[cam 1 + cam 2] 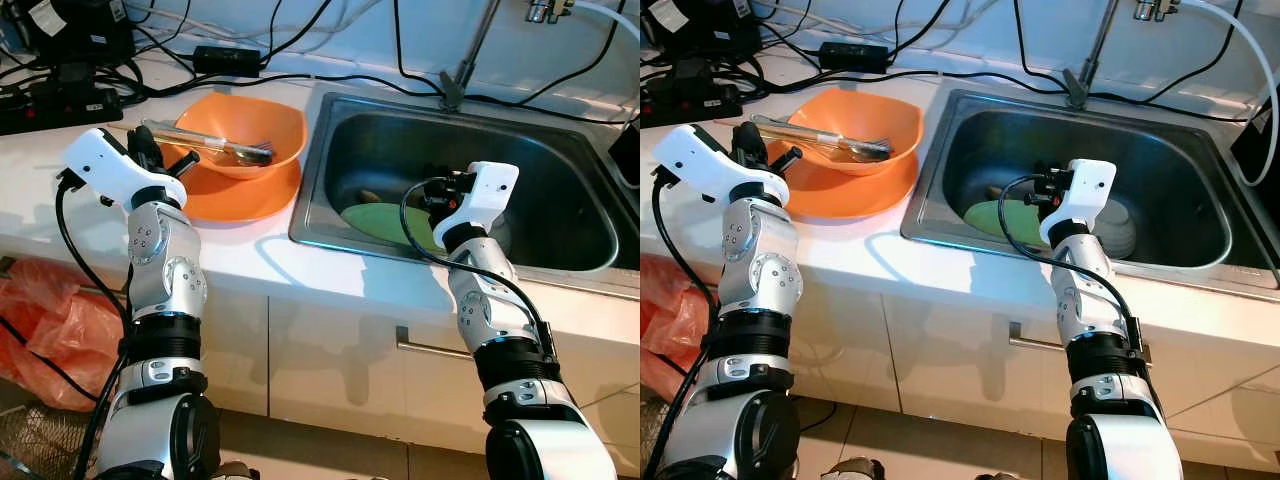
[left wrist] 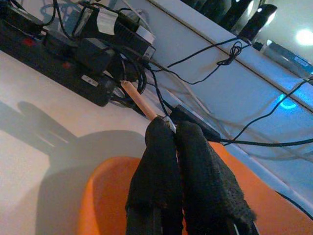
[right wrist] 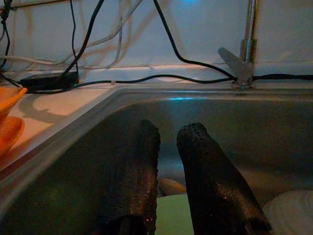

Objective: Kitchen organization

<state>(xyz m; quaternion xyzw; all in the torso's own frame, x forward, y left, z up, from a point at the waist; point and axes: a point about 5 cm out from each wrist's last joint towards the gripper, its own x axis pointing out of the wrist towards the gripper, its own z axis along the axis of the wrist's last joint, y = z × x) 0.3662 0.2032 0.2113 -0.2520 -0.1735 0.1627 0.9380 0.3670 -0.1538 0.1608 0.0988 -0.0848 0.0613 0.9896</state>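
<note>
An orange bowl (image 1: 268,118) stands on an orange plate (image 1: 245,200) on the white counter, left of the steel sink (image 1: 325,190). Several utensils (image 1: 225,150) lie across the bowl. My left gripper (image 2: 166,126) is at the bowl's left rim, shut on the wooden handle (image 2: 139,100) of one utensil. My right gripper (image 3: 168,134) hangs open over the sink, well above a green plate (image 1: 380,222). A white bowl (image 1: 1122,226) and a small brown object (image 1: 370,196) also lie in the sink.
A black power strip (image 1: 50,105), a black adapter (image 1: 228,58) and many cables run along the back of the counter. The faucet stem (image 1: 462,70) rises behind the sink. A red plastic bag (image 1: 50,330) hangs from a cabinet handle at the left, in front of the cabinet.
</note>
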